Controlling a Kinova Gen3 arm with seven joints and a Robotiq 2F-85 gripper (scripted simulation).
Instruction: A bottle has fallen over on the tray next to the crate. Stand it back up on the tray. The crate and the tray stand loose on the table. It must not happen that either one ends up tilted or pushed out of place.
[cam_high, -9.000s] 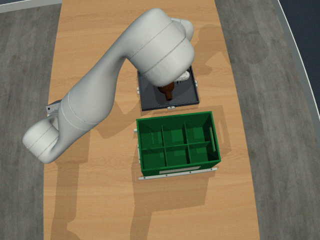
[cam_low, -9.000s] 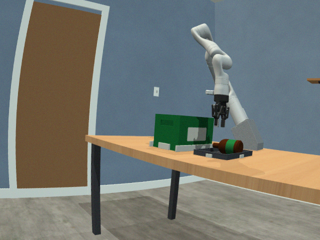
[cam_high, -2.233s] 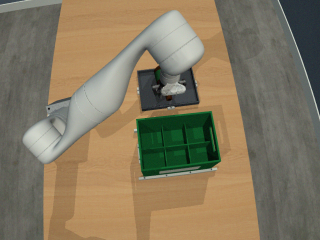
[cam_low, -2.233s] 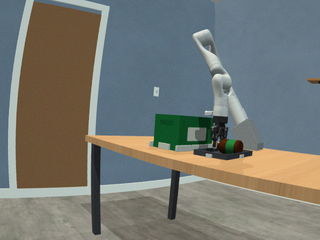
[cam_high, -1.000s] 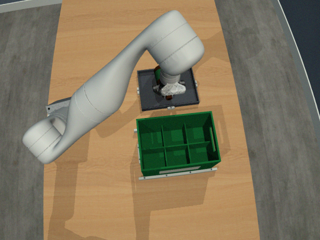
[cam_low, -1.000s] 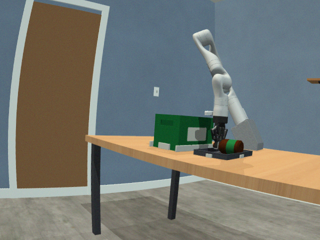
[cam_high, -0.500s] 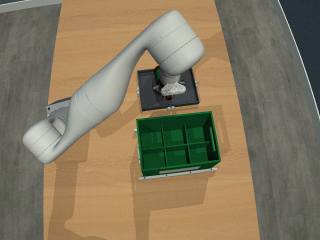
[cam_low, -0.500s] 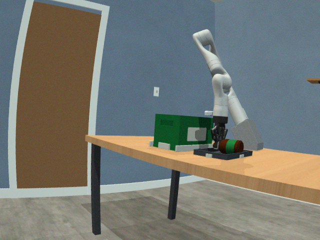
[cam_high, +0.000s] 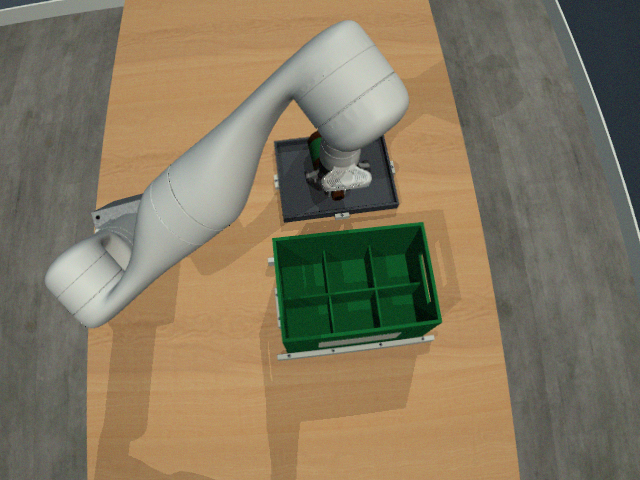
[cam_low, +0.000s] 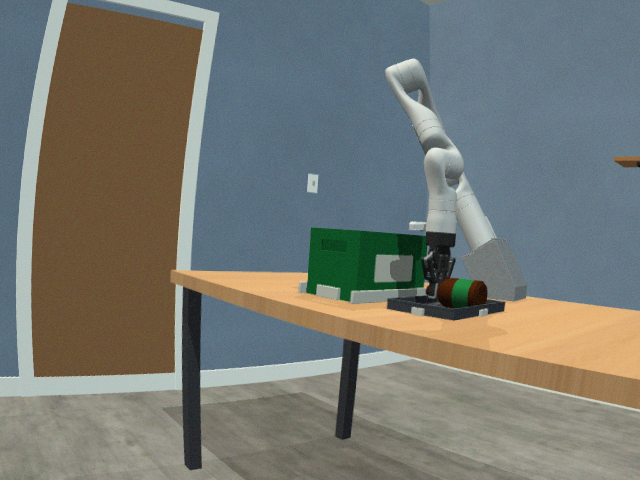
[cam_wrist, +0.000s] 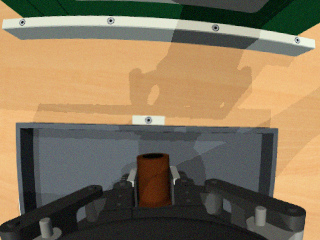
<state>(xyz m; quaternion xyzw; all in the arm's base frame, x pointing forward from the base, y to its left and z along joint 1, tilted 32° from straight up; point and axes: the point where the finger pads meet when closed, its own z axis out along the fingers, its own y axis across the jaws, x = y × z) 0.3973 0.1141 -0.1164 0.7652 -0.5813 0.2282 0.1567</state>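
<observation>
The bottle (cam_high: 315, 149) (cam_low: 461, 292) (cam_wrist: 153, 167), brown with a green band, lies on its side on the dark grey tray (cam_high: 299, 205) (cam_low: 434, 310) (cam_wrist: 75, 160). Its neck and open mouth point toward the crate (cam_high: 348, 232) (cam_low: 334, 268) (cam_wrist: 100, 9). My gripper (cam_high: 338, 178) (cam_low: 433, 292) (cam_wrist: 154, 177) points down over the tray and is shut on the bottle's neck, one finger on each side in the wrist view. The mouth sticks out past the fingers. In the wrist view the wide body is hidden behind the gripper; in the top view the arm covers part of the bottle.
The green crate with six compartments stands beside the tray, across a narrow strip of table (cam_high: 232, 361) (cam_low: 542, 330) (cam_wrist: 75, 70). Its walls rise well above the tray's low rim. Pale strips edge the crate's base, and small pale blocks sit against the tray's sides.
</observation>
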